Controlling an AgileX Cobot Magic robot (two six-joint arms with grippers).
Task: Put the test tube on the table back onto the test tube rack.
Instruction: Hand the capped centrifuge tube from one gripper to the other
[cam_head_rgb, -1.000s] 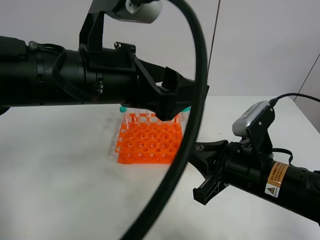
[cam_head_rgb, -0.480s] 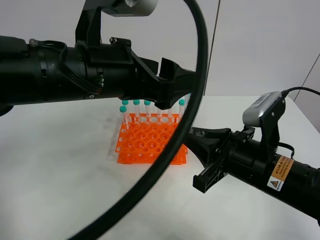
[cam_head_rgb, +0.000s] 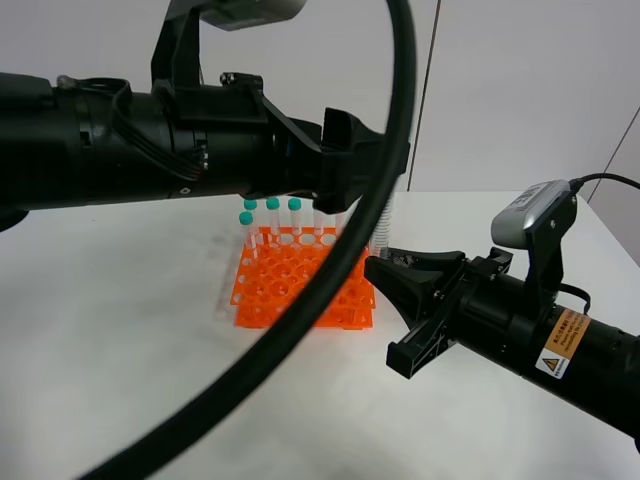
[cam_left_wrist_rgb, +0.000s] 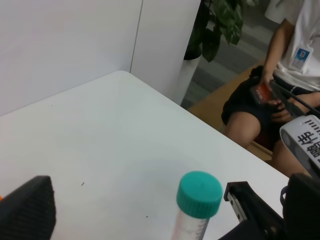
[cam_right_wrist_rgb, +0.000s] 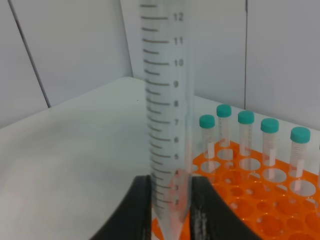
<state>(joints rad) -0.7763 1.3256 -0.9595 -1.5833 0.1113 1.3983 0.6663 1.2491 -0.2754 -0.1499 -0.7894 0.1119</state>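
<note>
My right end effector (cam_right_wrist_rgb: 170, 197) is pressed together on the pointed foot of the slim clear plastic test tube (cam_right_wrist_rgb: 167, 100), and the tube stands bolt upright, tip down, teal screw cap (cam_left_wrist_rgb: 199, 194) on top. So it's off the plain white surface (cam_head_rgb: 120, 330) and in the air, long axis vertical. The bright orange plastic rack (cam_head_rgb: 265, 292) with its grid of round holes sits just beside it, toward the middle of the surface, right edge nearest my pinch. A back row of teal-capped tubes (cam_right_wrist_rgb: 245, 131) is seated there, and plenty of holes in front gape free. My left end effector (cam_head_rgb: 362, 168) is spread wide and nearly level just beside the cap, gripping nothing. The left arm is the one to finish, I judge: it takes the tube by the cap end, the right lets go of the tip, then comes a carry over a free hole and a straight drop along the tube's axis. Around us are pale wall panels, with a potted plant (cam_left_wrist_rgb: 220, 25) and a seated person (cam_left_wrist_rgb: 280, 80) past the surface's edge.
</note>
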